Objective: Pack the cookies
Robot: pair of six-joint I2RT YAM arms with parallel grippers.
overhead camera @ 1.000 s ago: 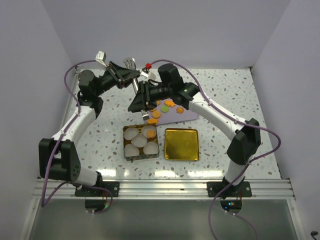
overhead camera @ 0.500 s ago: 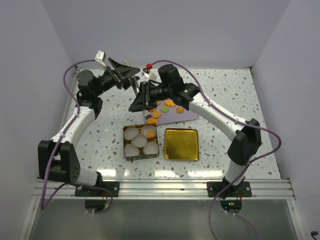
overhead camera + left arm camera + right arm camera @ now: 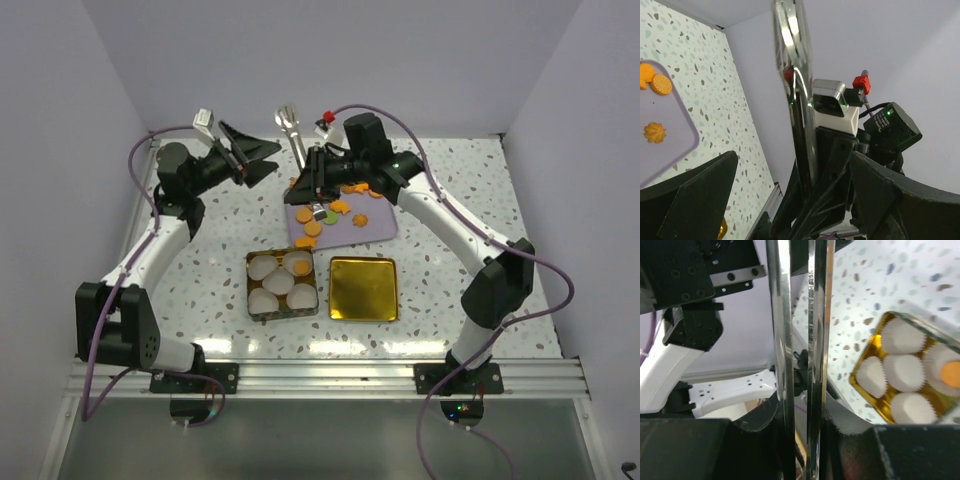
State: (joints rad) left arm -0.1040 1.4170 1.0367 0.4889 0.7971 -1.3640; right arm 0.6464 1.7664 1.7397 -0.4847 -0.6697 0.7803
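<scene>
Orange cookies (image 3: 330, 212) with a green one lie on a purple tray (image 3: 375, 228) at mid-table; three of the cookies (image 3: 661, 84) also show in the left wrist view. My right gripper (image 3: 313, 180) (image 3: 799, 415) hangs over the tray's left end, shut on metal tongs (image 3: 291, 125) (image 3: 781, 330) that point up and back. My left gripper (image 3: 256, 152) (image 3: 792, 157) stands open and empty just left of the tongs (image 3: 794, 75), apart from them. A gold tin (image 3: 250, 290) holds white paper cups, one with an orange cookie (image 3: 298, 267) (image 3: 952, 374) in it.
The tin's gold lid (image 3: 363, 289) lies flat to the right of the tin. The enclosure's white walls stand close behind and beside both arms. Purple cables loop from each wrist.
My left gripper has opened and let go of the tongs. My right gripper has carried them to the right, with the handle end now raised toward the back wall.
</scene>
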